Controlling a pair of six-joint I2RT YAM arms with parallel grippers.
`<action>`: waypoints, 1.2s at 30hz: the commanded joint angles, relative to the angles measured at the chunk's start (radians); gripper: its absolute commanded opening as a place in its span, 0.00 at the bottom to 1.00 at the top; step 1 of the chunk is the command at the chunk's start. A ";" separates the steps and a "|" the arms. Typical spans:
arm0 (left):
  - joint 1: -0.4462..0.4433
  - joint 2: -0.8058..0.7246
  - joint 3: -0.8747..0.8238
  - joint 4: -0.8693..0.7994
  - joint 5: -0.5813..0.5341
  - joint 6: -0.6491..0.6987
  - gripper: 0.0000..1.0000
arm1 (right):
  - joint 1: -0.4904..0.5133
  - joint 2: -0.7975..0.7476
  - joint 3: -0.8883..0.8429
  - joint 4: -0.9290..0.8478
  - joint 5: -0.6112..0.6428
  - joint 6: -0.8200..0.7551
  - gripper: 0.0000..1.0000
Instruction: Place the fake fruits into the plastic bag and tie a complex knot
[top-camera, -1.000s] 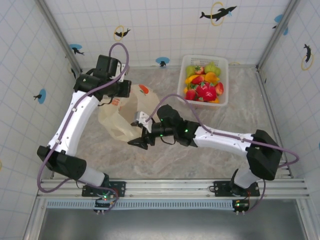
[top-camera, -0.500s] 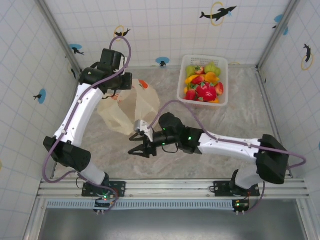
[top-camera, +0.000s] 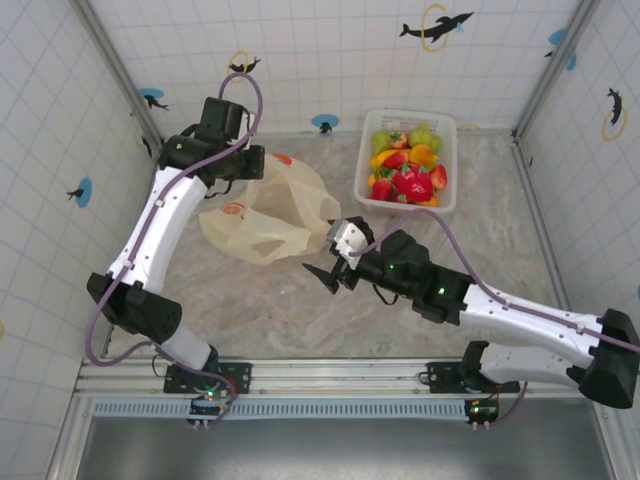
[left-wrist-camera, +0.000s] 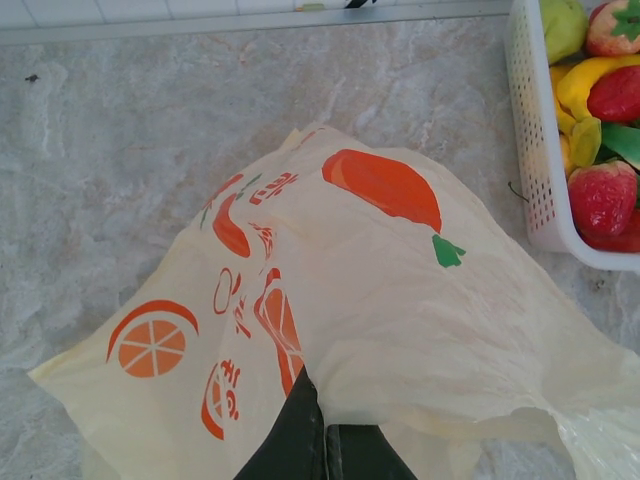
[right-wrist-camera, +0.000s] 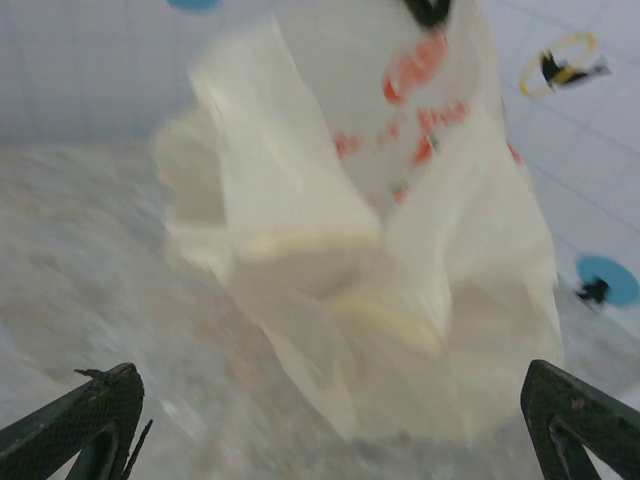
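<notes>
The plastic bag (top-camera: 268, 212) is cream-yellow with orange fruit prints and hangs above the marble table, left of centre. My left gripper (top-camera: 250, 168) is at its far top edge. In the left wrist view its fingers (left-wrist-camera: 300, 440) are pressed together, shut on a fold of the bag (left-wrist-camera: 400, 290). My right gripper (top-camera: 325, 262) is open just off the bag's near right side, with nothing between its fingers. In the right wrist view the blurred bag (right-wrist-camera: 370, 240) hangs ahead of the wide-apart fingertips (right-wrist-camera: 100, 405). The fake fruits (top-camera: 405, 165) lie heaped in the white basket (top-camera: 446, 124).
The basket (left-wrist-camera: 535, 150) of fruits (left-wrist-camera: 603, 192) stands at the back right against the tiled wall, close to the bag's right side. Tiled walls with metal posts enclose the table on three sides. Bare marble (top-camera: 300, 320) lies in front of the bag.
My right gripper has swung right, away from the bag's near edge, and opened wider. The bag now drapes further right. The left arm shifted slightly back, still pinching the bag.
</notes>
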 joint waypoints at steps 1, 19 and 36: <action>0.005 -0.018 0.009 -0.005 0.016 0.012 0.00 | -0.064 0.012 -0.098 0.186 0.072 -0.120 1.00; 0.005 -0.105 -0.074 0.021 0.133 0.126 0.00 | -0.251 0.431 0.014 0.848 -0.321 0.039 0.51; 0.005 -0.330 -0.334 0.083 0.314 0.301 0.00 | -0.493 0.164 0.223 0.283 -0.861 0.667 0.00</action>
